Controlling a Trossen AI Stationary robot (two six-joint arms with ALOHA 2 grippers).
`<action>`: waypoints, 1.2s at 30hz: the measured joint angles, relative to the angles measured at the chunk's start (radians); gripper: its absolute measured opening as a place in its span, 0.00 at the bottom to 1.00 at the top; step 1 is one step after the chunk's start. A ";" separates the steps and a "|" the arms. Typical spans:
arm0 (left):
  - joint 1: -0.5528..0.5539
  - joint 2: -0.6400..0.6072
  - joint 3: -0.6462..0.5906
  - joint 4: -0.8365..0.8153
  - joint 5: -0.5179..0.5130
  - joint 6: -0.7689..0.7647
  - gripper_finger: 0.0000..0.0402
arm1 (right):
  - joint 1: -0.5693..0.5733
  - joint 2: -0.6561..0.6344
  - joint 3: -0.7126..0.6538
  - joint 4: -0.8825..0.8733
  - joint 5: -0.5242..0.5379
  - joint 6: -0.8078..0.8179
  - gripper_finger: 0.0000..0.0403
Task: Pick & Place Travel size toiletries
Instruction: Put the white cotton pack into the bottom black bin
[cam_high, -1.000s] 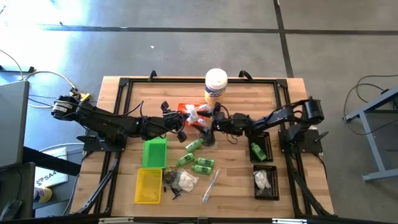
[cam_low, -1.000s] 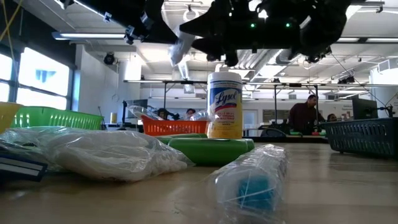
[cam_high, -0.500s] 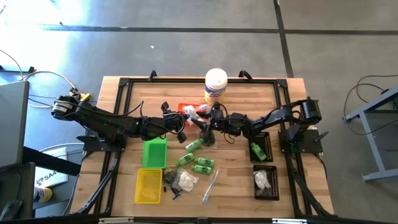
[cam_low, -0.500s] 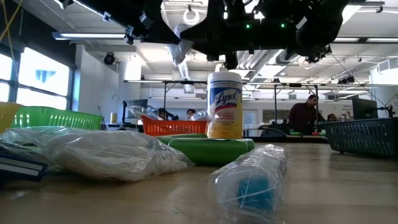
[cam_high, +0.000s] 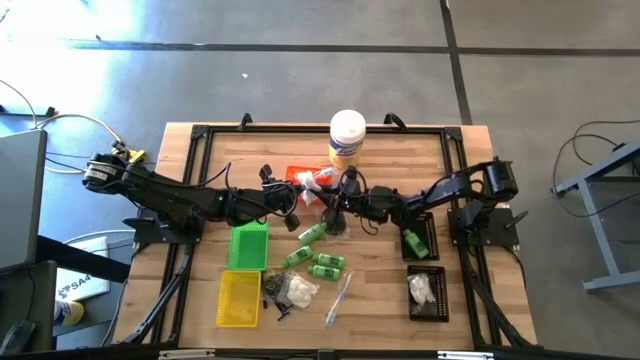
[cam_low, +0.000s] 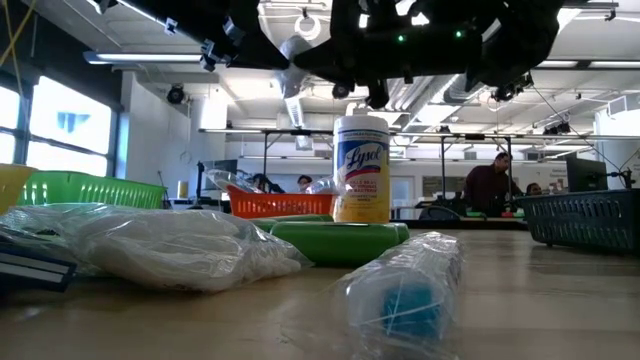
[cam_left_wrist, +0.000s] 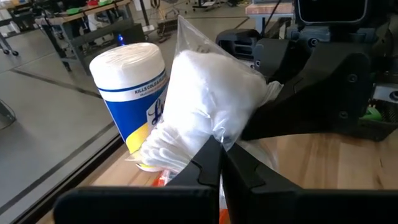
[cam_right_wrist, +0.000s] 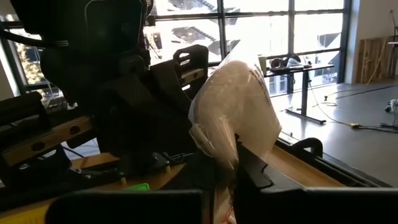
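A clear bag of white fluffy bits (cam_high: 313, 182) hangs in the air above the orange tray (cam_high: 296, 174), between my two grippers. My left gripper (cam_high: 298, 196) comes from the table's left and is shut on it. My right gripper (cam_high: 334, 199) comes from the right and is shut on it too. The bag fills both wrist views (cam_left_wrist: 205, 99) (cam_right_wrist: 233, 102). On the table nearer the front edge lie four green bottles (cam_high: 312, 233), another bag of fluff (cam_high: 298, 290), a clear-wrapped stick (cam_high: 340, 298) and small black pieces (cam_high: 272, 290). My left gripper pinches the bag's clear plastic at one end (cam_left_wrist: 213, 135) between its two shut fingers, coming nearly level from the table's left. The bag is lifted clear and bulges beyond the fingertips. My right gripper pinches the bag's other end (cam_right_wrist: 231, 148) between its two shut fingers, nearly level from the table's right. The bag stands clear of the table beyond the fingertips.
A white canister with a yellow label (cam_high: 347, 138) stands just behind the grippers. A green tray (cam_high: 248, 246) and a yellow tray (cam_high: 239, 298) lie at the front left. Two black mesh trays (cam_high: 420, 238) (cam_high: 427, 292) lie at the right, holding a green bottle and a bag.
My right gripper has shut on the bag that my left gripper holds up, turning a little as it did. The bag hangs much as it did before.
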 joint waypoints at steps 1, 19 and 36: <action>0.000 0.000 0.000 0.000 0.000 0.005 0.00 | 0.001 0.000 0.000 0.000 0.000 -0.001 0.04; 0.000 -0.138 0.001 -0.074 0.033 0.110 0.39 | 0.009 -0.161 0.002 -0.217 0.075 -0.073 0.03; 0.000 -0.206 0.002 -0.313 0.100 -0.012 0.40 | 0.184 -0.617 0.000 -0.968 0.096 0.307 0.03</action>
